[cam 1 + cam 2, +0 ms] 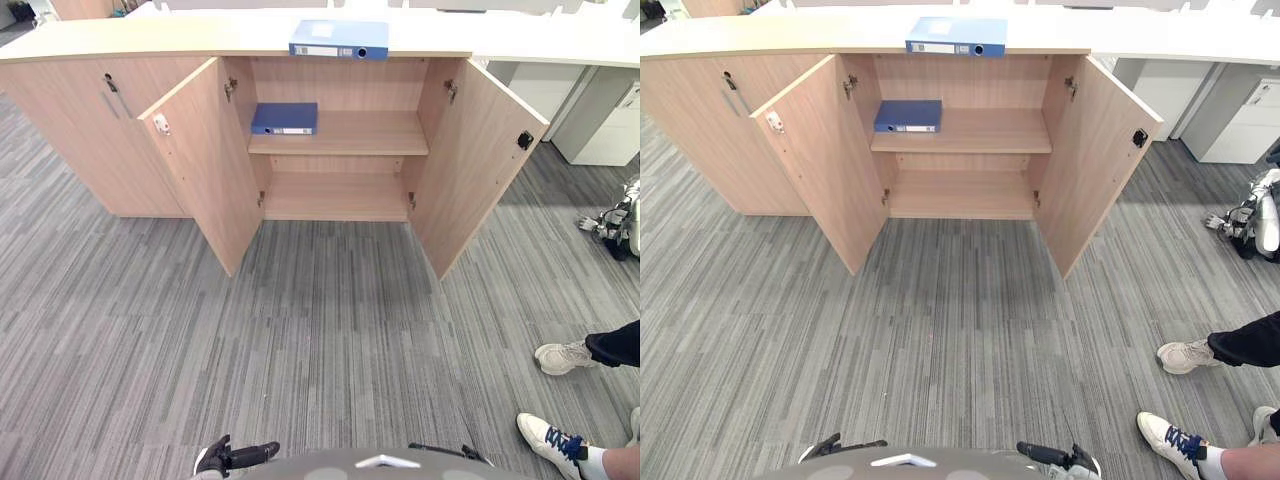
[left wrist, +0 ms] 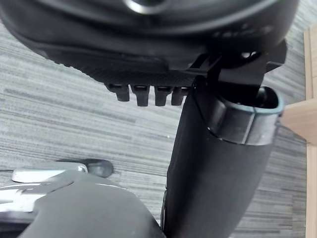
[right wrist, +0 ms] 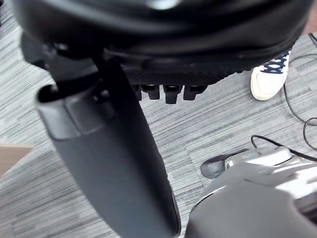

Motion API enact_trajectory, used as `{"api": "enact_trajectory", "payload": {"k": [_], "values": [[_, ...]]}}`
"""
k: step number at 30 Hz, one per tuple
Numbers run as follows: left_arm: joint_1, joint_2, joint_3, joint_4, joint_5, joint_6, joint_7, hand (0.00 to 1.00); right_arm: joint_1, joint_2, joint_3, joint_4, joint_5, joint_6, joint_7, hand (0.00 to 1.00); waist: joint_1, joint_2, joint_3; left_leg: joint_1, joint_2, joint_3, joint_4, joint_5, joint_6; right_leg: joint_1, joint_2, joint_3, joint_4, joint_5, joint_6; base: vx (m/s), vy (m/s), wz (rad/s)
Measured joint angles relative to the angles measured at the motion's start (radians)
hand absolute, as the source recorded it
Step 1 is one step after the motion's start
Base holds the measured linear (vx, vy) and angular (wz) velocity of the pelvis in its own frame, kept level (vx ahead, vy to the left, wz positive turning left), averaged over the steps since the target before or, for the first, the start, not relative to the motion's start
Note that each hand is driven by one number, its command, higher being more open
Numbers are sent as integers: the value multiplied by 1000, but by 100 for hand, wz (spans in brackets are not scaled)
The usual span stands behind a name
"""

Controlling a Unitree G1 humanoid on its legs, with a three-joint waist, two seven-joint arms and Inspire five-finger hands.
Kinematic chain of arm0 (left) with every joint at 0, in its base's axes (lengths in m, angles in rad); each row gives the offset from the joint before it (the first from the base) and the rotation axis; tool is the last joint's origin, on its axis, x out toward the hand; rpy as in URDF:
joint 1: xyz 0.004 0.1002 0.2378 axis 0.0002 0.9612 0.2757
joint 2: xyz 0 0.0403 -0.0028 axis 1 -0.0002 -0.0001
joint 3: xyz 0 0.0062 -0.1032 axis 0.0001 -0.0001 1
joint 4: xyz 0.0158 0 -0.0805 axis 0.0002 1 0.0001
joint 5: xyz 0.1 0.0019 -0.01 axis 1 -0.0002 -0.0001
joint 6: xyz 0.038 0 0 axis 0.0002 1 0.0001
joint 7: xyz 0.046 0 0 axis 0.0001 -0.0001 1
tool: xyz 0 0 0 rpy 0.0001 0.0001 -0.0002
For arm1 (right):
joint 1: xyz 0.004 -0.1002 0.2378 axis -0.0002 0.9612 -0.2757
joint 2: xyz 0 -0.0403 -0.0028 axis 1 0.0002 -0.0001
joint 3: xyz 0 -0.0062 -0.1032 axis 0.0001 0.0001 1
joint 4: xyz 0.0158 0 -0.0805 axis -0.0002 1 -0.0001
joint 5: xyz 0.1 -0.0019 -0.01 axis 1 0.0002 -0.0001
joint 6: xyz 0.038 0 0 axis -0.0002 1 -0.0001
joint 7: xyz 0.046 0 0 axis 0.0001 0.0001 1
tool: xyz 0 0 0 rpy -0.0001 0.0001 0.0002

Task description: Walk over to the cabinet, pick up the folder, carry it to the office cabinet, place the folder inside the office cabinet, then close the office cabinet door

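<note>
A light blue folder (image 1: 338, 39) lies flat on the top of the wooden office cabinet (image 1: 370, 132), whose two doors (image 1: 205, 160) (image 1: 480, 160) stand wide open. A darker blue folder (image 1: 284, 118) lies on the left part of the upper shelf inside. The cabinet is some way ahead of me across the carpet. My left hand (image 1: 225, 457) hangs low at my side, with relaxed fingers (image 2: 148, 94) and nothing in it. My right hand (image 1: 1055, 457) hangs at the other side, its fingers (image 3: 168, 91) also relaxed and empty.
A closed cabinet section (image 1: 80, 130) adjoins the open one on the left. White drawer units (image 1: 605, 120) stand at the back right, with some equipment (image 1: 615, 225) on the floor near them. A person's shoes (image 1: 565, 356) (image 1: 550, 438) stand on the carpet at my right.
</note>
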Motion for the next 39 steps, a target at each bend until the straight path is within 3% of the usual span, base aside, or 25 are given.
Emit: {"api": "enact_trajectory", "payload": {"k": [31, 37, 38, 39], "values": [[-12, 0, -2, 9, 2, 1, 7, 100, -30, 12, -34, 0, 1, 0, 0, 100, 2, 0, 29, 42, 0, 52, -25, -4, 1, 24, 1, 22, -24, 1, 10, -24, 6, -4], [-29, -2, -2, 4, 1, -6, 10, 100, -33, 9, -25, -2, 3, 0, 0, 100, 19, 4, 26, -69, 15, 113, 105, -95, 36, -50, 6, 63, -1, -5, 6, 13, 31, -25], [-33, -1, -3, -1, 1, -10, 10, 100, -34, 9, -25, -3, 3, 0, 0, 100, 23, 3, 28, -82, 18, 126, 126, -112, 43, -87, 5, 69, 60, -38, 2, 89, 42, -33], [-33, 1, -5, -2, 1, -10, 10, 100, -35, 9, -25, -3, 3, 0, 1, 100, 23, 0, 30, -78, 17, 135, 135, -122, 45, -131, 0, 67, 156, -82, 20, 86, 33, -30]]}}
